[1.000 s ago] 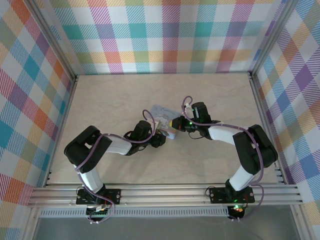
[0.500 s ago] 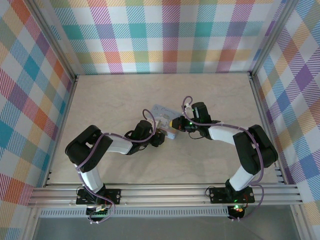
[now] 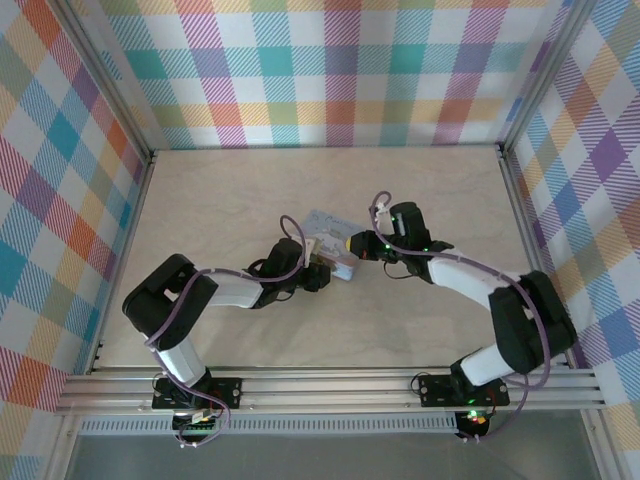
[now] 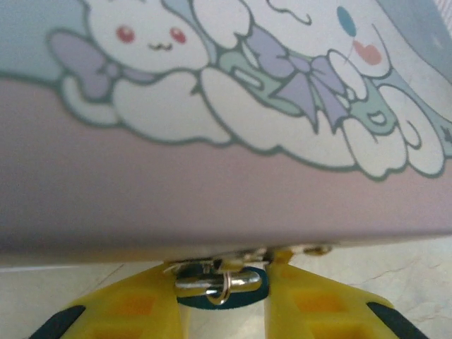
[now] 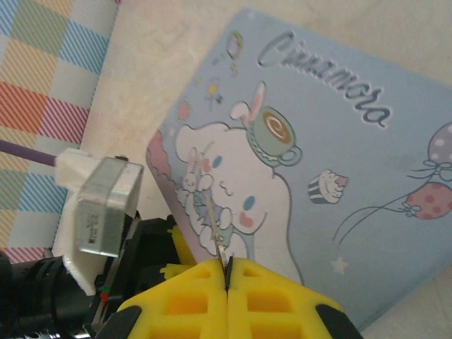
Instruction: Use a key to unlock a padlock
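The padlock (image 4: pixel 240 299), hung at the lower edge of the cartoon-printed tin box (image 4: pixel 226 176), is flanked on both sides by the yellow fingers of the left gripper (image 4: pixel 224 282). Its metal shackle (image 4: pixel 212 284) is laid crosswise above the dark blue body. The jaws are judged to be still closing around the lock, though the contact is blurred. The key (image 5: pixel 215 240), a thin sliver, is pinched between the tightly closed fingers of the right gripper (image 5: pixel 227 272) and is pointed out over the box's printed top. Seen from above, the lock is placed past the key's tip, toward the arms' bases and on the left arm's side. The key is therefore judged to need carrying across the box edge to meet it. The keyhole cannot be made out.
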